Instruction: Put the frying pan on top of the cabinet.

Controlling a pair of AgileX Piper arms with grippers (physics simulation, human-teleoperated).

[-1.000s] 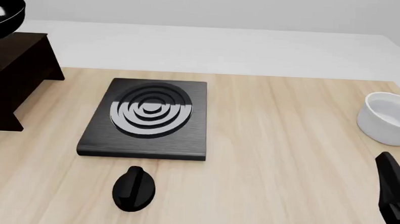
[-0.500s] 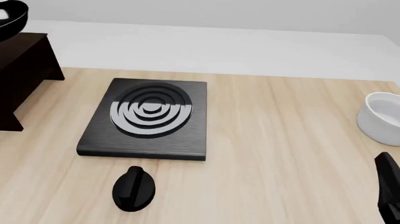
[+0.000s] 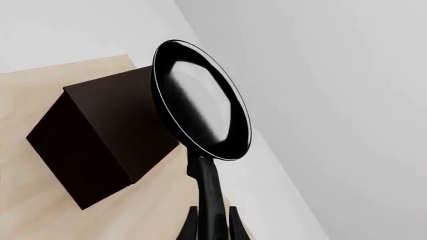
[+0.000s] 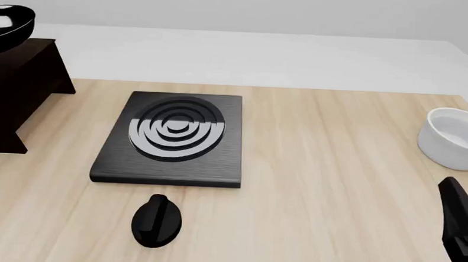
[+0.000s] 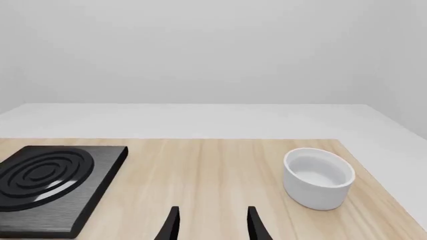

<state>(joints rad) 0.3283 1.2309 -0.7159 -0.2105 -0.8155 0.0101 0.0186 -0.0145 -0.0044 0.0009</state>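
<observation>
The glossy black frying pan (image 4: 3, 23) shows at the far left edge of the front view, held in the air above the dark cabinet (image 4: 18, 92). In the left wrist view the pan (image 3: 200, 102) is tilted on edge, its pale inside showing, with the cabinet (image 3: 100, 137) behind it. My left gripper (image 3: 212, 222) is shut on the pan's slim handle (image 3: 210, 192); it is out of the front view. My right gripper (image 5: 210, 222) is open and empty, low over the table at the front right (image 4: 463, 230).
A flat black stove plate (image 4: 174, 137) with concentric rings lies mid-table. An oval black knob (image 4: 157, 220) lies in front of it. A white round bowl (image 4: 455, 138) stands at the right edge, ahead of my right gripper.
The pan has shifted slightly to the right and a little lower over the cabinet. The right arm has not moved.
</observation>
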